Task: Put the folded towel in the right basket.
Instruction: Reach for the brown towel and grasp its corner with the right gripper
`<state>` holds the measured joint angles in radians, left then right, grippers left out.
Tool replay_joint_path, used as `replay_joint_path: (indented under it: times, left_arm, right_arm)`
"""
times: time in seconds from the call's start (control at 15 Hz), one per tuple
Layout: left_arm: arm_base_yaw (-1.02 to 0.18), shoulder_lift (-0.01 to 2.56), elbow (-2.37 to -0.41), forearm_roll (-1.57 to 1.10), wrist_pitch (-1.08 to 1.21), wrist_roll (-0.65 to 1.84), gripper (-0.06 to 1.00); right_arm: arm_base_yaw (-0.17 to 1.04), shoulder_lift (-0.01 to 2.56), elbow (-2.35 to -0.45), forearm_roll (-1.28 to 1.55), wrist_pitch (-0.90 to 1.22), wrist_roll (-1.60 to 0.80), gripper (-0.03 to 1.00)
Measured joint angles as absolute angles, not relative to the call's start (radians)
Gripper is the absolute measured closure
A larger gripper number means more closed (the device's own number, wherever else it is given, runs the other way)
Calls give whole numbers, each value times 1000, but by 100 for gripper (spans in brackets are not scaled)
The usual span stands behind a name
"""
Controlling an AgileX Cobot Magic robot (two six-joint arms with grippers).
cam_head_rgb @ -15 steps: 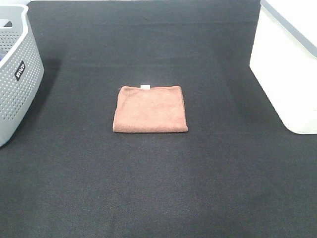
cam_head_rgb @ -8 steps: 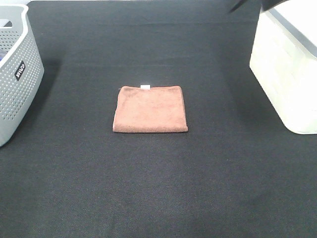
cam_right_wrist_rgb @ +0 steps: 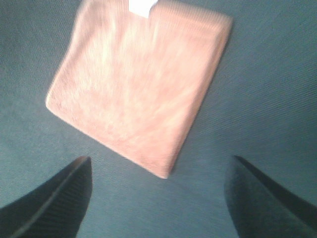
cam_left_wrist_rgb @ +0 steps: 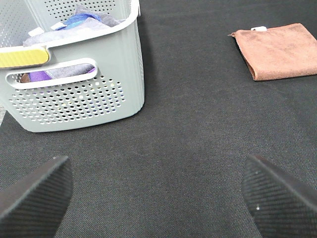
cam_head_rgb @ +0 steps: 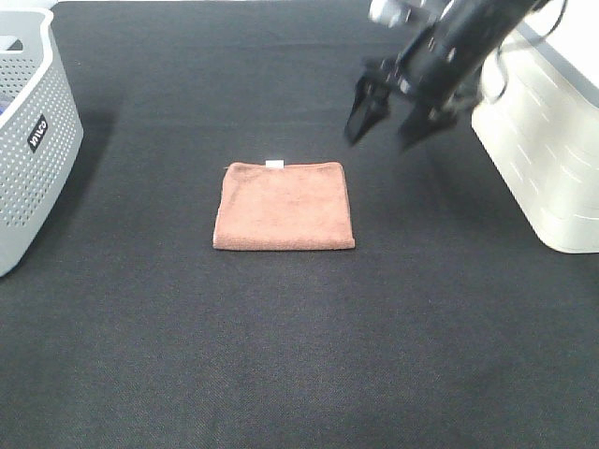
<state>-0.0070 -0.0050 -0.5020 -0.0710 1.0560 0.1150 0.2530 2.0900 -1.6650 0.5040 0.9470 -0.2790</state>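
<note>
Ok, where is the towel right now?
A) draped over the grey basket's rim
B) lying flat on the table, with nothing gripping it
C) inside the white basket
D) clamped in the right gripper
B: the towel lies flat and folded on the table, while the right gripper hangs open above the table beyond the towel's far right corner, apart from it.
</note>
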Motion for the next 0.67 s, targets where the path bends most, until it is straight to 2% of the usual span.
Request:
replay_joint_path:
  times: [0.27, 0.67]
  left_arm:
    - [-7, -5, -502, -71, 1056, 115, 6]
    - [-7, -5, -502, -71, 1056, 115, 6]
  right_arm:
    - [253, 2212, -1691, 557, 968, -289, 26]
    - [253, 2386, -1839, 606, 1010, -305, 26]
